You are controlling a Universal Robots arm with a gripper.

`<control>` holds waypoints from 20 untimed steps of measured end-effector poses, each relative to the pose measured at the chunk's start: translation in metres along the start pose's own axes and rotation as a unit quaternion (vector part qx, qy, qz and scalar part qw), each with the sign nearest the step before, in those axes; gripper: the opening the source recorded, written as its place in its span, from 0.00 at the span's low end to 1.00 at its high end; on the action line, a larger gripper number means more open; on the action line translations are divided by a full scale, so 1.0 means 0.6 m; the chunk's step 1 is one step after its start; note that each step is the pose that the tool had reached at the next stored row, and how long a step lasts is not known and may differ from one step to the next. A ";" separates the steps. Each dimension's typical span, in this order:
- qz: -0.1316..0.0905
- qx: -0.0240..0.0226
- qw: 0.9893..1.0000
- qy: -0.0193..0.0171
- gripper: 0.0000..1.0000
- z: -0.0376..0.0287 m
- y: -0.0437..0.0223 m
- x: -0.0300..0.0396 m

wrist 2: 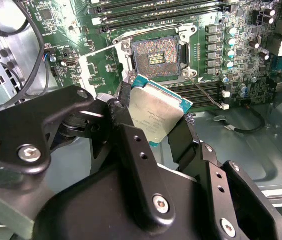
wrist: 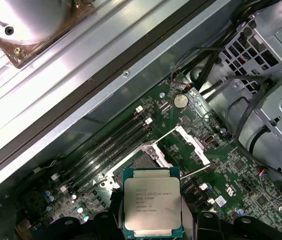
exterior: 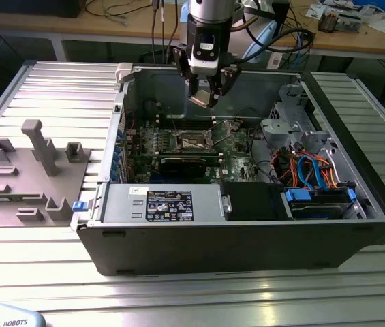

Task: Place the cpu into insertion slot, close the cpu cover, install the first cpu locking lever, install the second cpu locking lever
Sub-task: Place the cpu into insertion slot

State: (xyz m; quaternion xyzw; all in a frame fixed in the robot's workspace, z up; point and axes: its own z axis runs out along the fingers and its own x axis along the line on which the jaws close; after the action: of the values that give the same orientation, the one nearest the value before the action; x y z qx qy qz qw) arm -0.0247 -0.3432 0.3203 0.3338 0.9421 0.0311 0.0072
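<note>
Currently claw (wrist 2: pixel 153 119) clamps the chip (wrist 2: pixel 161 106) by its edges above the open socket (wrist 2: pixel 155 57); any skew on lowering could bend socket pins.

The cpu (wrist 2: pixel 158 112) sits in the hand (exterior: pixel 208 97) above the insertion slot (wrist 2: pixel 156 56).

cpu (wrist 2: pixel 158 112): silver-top square, teal edge, tilted, clamped in my gripper (wrist 2: pixel 153 127), hanging above slot (wrist 2: pixel 155 57). slot open, contacts exposed. cover (wrist: pixel 193 145) flipped up beside it.
</note>
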 end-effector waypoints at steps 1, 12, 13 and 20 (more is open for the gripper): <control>0.000 0.000 1.000 0.000 0.54 0.000 0.000 0.000; 0.003 0.000 1.000 0.000 0.54 0.000 0.000 0.000; 0.003 0.000 1.000 0.000 0.54 0.000 0.000 0.000; 0.005 0.000 1.000 0.000 0.54 0.000 0.000 0.000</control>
State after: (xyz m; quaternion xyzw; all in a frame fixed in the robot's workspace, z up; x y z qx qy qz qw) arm -0.0247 -0.3432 0.3201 0.3381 0.9406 0.0311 0.0074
